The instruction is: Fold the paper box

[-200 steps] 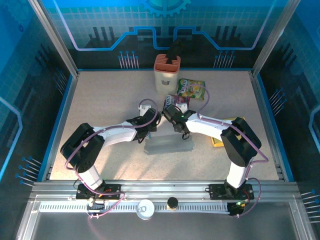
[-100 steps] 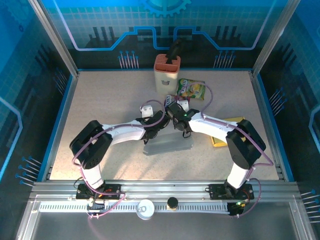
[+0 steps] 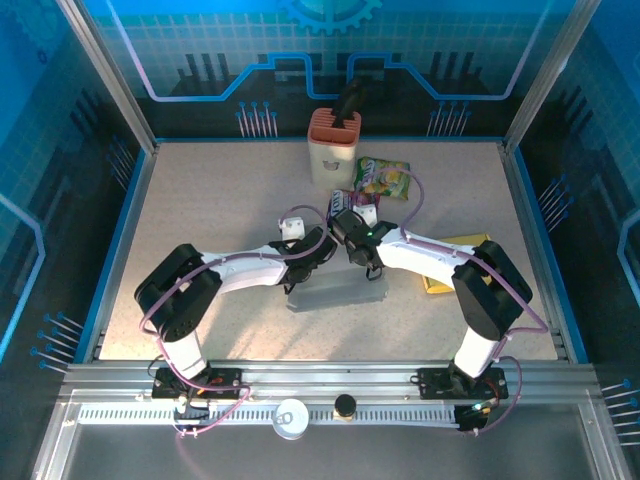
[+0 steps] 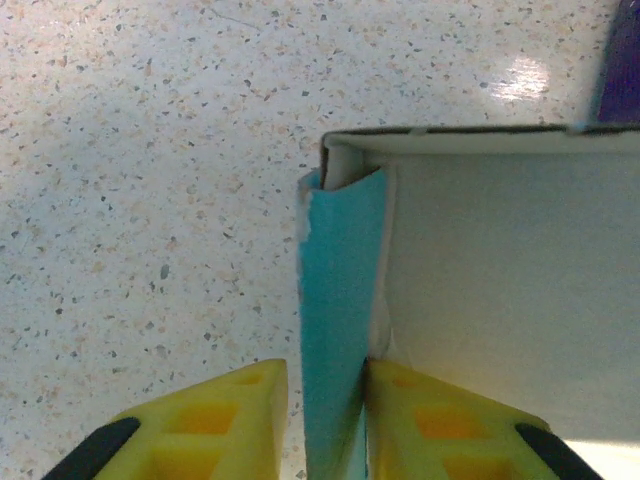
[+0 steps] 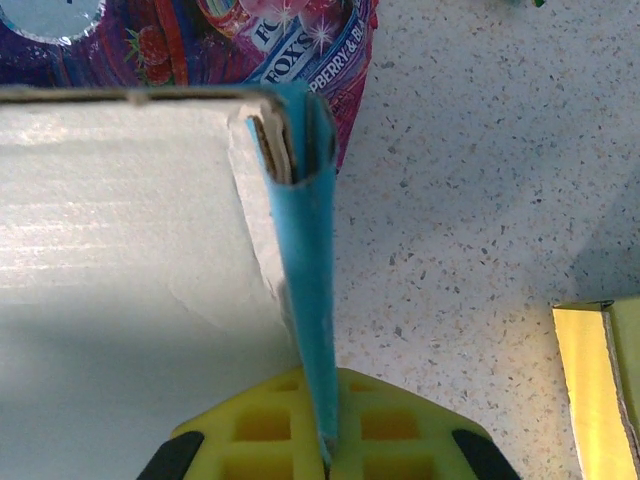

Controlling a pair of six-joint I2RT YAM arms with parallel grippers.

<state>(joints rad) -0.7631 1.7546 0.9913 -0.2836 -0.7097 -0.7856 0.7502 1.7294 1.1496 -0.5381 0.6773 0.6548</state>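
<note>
A thin paper box, blue outside and white inside, lies in the middle of the speckled stone-look counter, between the two arms. The left tool straddles the box's upright blue left wall with its yellow fingers slightly parted: the wall rests against one finger and a sliver of gap shows at the other, so it grips nothing firmly. The right tool is closed on the opposite blue wall and pinches the doubled card edge. A purple foil sweet packet lies just beyond that corner.

The box looks light and thin. Its walls should flex and crease easily, and a tuck or corner could tear under a hard squeeze. A loose grip would probably let it slide on the smooth counter. The best hold is likely low on a wall near a folded corner, where the card is doubled, with the other side braced.
</note>
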